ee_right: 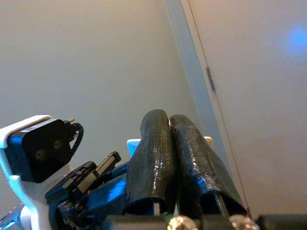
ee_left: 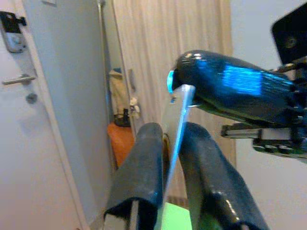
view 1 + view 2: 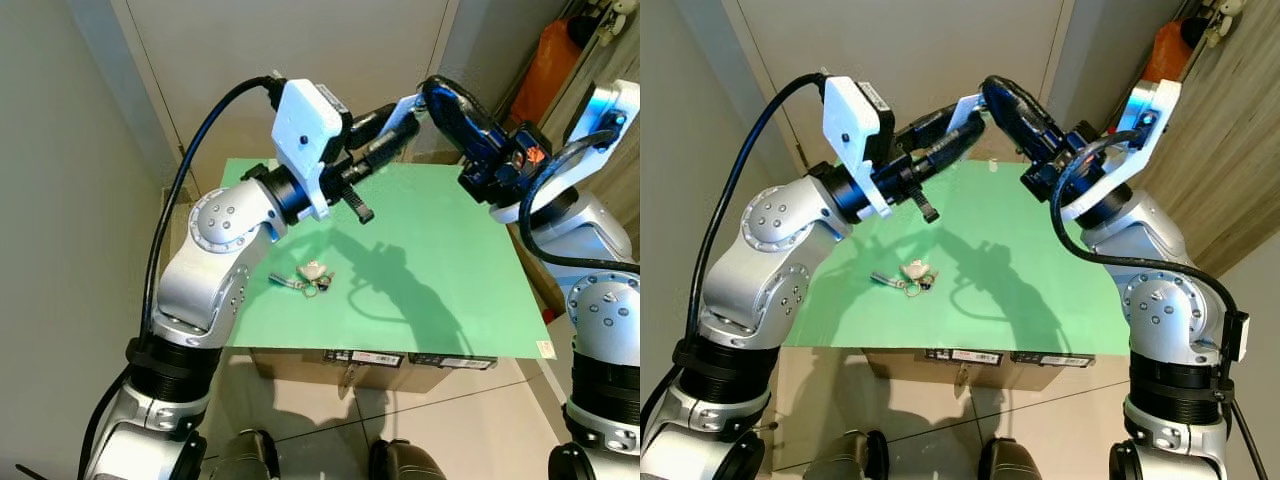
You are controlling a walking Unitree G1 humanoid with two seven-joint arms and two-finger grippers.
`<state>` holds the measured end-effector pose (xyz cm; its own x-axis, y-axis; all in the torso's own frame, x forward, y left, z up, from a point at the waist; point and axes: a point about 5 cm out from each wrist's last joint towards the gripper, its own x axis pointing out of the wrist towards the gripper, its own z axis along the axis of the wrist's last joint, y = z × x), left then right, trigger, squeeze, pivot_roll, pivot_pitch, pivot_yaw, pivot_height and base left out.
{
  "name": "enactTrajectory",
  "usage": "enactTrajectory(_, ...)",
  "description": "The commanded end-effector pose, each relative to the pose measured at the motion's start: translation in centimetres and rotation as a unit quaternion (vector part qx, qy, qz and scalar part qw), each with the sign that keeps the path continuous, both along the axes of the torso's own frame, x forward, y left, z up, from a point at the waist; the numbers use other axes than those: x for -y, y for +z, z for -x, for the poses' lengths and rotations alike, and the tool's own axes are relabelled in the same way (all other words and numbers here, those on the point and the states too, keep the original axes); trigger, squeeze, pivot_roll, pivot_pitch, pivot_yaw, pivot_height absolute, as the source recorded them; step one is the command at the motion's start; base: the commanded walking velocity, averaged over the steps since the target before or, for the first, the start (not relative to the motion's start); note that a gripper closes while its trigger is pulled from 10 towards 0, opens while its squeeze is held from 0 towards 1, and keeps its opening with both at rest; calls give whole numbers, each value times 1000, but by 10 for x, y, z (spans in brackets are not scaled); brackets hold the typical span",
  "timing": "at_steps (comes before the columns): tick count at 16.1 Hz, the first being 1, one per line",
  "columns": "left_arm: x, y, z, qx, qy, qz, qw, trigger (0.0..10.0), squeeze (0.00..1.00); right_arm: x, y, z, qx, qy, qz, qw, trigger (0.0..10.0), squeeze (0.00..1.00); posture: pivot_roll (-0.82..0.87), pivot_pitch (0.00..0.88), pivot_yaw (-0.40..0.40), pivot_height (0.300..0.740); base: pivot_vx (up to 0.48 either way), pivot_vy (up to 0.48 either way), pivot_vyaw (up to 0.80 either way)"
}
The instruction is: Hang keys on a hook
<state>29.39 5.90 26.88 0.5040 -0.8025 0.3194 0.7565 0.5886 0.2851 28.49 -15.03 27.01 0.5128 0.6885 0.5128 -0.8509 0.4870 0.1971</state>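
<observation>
The left arm's silver shoulder and elbow bulk nearest the head camera, and its left claw (image 3: 965, 128) is raised above the green counter (image 3: 450, 270). The black fingers (image 2: 144, 167) are pinched on a thin pale flat strip (image 2: 173, 124) standing up between them. The right claw (image 3: 992, 92) meets it tip to tip in the air, its two fingers (image 1: 158, 153) pressed together; whether they also clamp the strip cannot be told. The keys (image 3: 312, 276) lie on the counter below, in a small bunch near its front left part, well apart from both claws. A door with a lever handle (image 2: 19, 79) stands behind.
</observation>
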Motion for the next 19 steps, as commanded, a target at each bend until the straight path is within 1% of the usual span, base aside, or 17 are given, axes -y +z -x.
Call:
enactTrajectory(1, -1, 7, -1, 16, 8, 0, 1000, 0, 0, -4, 6, 6, 15, 12, -1, 1000, 10000, 0, -85, 88, 4, 740, 0, 0, 0)
enactTrajectory(6, 0, 9, 1, 19, 3, 2, 1000, 0, 0, -5, 7, 7, 15, 14, -2, 1000, 10000, 0, -83, 91, 4, 740, 0, 0, 0)
enactTrajectory(8, -1, 10, 2, 21, 2, 5, 1000, 0, 0, -8, 6, 7, 13, 16, 1, 1000, 10000, 0, -81, 92, 3, 740, 0, 0, 0)
enactTrajectory(9, -1, 10, 2, 22, 2, 6, 1000, 0, 0, -10, 6, 7, 10, 13, 2, 1000, 10000, 0, -80, 92, 2, 740, 0, 0, 0)
enactTrajectory(11, -2, 10, 2, 23, 2, 7, 1000, 0, 0, -13, 5, 4, 10, -11, 1, 1000, 10000, 0, -80, 94, 4, 740, 0, 0, 0)
enactTrajectory(12, -2, 11, 2, 23, 2, 7, 1000, 0, 0, -13, 5, 3, 9, -14, 0, 1000, 10000, 310, -80, 94, 4, 740, 0, 0, 0)
enactTrajectory(13, -2, 11, 2, 24, 2, 8, 1000, 0, 0, -16, 5, 4, 9, -10, 2, 1000, 10000, 961, -78, 95, 1, 740, 0, 0, 0)
enactTrajectory(14, -2, 12, 2, 24, 1, 11, 1000, 0, 0, -20, 4, 5, 8, -7, 6, 1000, 10000, 1000, -78, 95, 1, 740, 0, 0, 0)
enactTrajectory(15, -3, 12, 2, 24, 1, 11, 1000, 0, 0, -22, 3, 5, 7, -6, 8, 1000, 10000, 992, -79, 97, 1, 740, 0, 0, 0)
enactTrajectory(16, -3, 13, 3, 26, 0, 12, 1000, 0, 0, -25, 1, 6, 5, 1, 14, 1000, 10000, 0, -79, 97, 1, 740, 0, 0, 0)
enactTrajectory(19, -3, 14, 3, 27, -1, 14, 1000, 0, 0, -26, 0, 7, 3, 3, 13, 1000, 10000, 0, -80, 96, 2, 740, 0, 0, 0)
